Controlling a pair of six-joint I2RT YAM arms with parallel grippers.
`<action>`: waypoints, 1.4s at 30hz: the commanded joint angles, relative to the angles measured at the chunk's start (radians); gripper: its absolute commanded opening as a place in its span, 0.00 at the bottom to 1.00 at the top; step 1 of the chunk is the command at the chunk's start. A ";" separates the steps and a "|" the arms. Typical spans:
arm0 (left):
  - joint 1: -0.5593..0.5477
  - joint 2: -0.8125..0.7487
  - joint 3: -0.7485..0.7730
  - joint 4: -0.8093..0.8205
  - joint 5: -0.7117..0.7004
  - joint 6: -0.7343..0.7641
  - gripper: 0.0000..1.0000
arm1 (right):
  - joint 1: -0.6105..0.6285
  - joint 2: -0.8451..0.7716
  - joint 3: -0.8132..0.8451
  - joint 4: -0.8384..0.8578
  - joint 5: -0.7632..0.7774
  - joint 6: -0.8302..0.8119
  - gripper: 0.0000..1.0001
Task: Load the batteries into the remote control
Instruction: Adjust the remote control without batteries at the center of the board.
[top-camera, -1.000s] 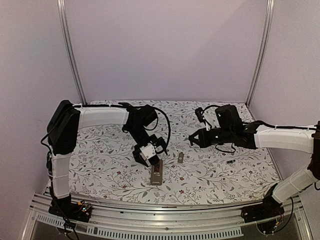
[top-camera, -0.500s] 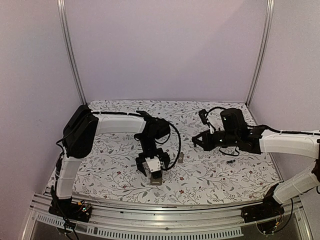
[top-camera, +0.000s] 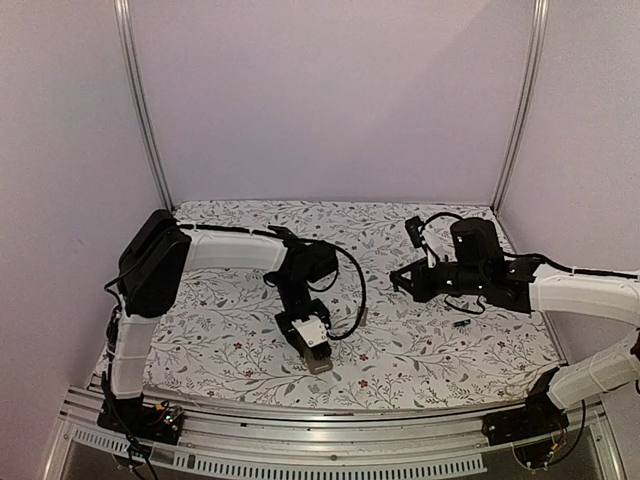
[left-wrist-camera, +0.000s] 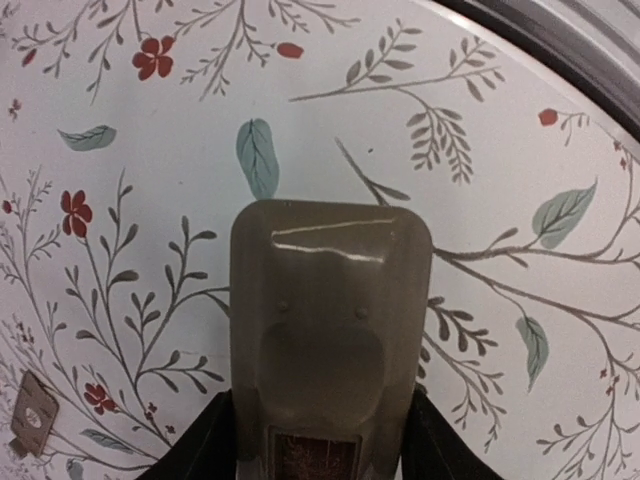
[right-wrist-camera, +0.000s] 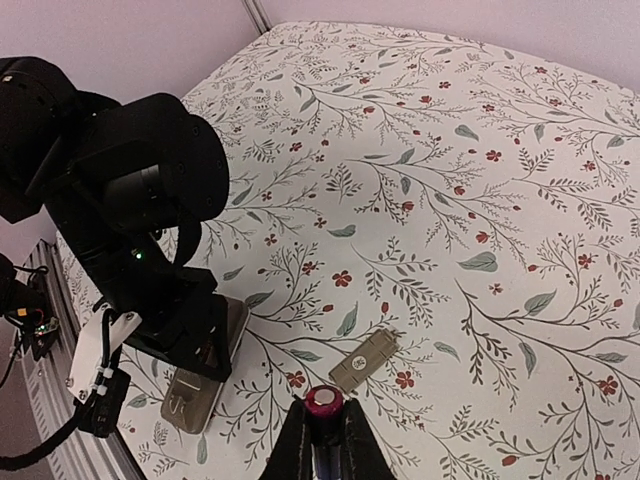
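We saw the left arm fold steeply down at six o'clock on the table (top-camera: 200, 330), the left gripper (top-camera: 312, 342) clamped on both sides of the one remote control (left-wrist-camera: 330, 310) (greyish back up). The right arm reached out level, the right gripper (right-wrist-camera: 323, 428) pinching a battery (right-wrist-camera: 323, 403). We counted two; the second battery (top-camera: 461, 324) lay loose at its four o'clock.
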 joint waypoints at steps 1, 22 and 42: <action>-0.014 -0.077 -0.071 0.105 0.114 -0.397 0.46 | 0.004 -0.017 0.032 -0.046 0.032 -0.007 0.00; -0.201 -0.342 -0.498 0.744 -0.070 -1.310 1.00 | 0.005 -0.099 0.070 -0.185 0.027 -0.033 0.00; 0.114 -0.590 -0.904 0.966 0.292 -0.986 1.00 | 0.184 0.268 0.247 -0.084 -0.136 -0.032 0.00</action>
